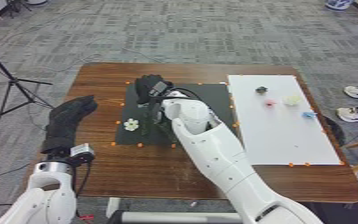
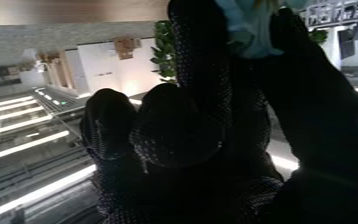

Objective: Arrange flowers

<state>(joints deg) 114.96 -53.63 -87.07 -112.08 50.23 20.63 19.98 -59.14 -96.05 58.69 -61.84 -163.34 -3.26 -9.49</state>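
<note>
Right robot hand (image 1: 151,86), in a black fabric glove, is over the far left part of a black rectangular mat (image 1: 213,95). It pinches a pale blue, soft-petaled flower (image 2: 249,31) between its thumb (image 2: 304,65) and a finger; other fingers are curled inward. Glossy green leaves (image 2: 165,52) show behind the gloved fingers in the wrist view.

Left robot hand (image 1: 69,112), also in a black fabric glove, is to the left of the mat, apart from it, with its fingers stretched out and close together.

On the near left part of the mat lies a white flower with a yellow center (image 1: 131,124). Right of the mat, just beside it, is a long white rectangular board (image 1: 273,140). On the board's far half are four small, separate things: a dark, rounded piece (image 1: 262,90), a pink flower (image 1: 270,102), a cream-yellow flower (image 1: 292,100) and, farthest from the mat, a light blue flower (image 1: 309,114). Small orange markers dot the edges of the mat and board. Both rest on a brown wooden surface (image 1: 140,175). Well left of the mat, a black tripod (image 1: 13,80) stands on gray carpet.
</note>
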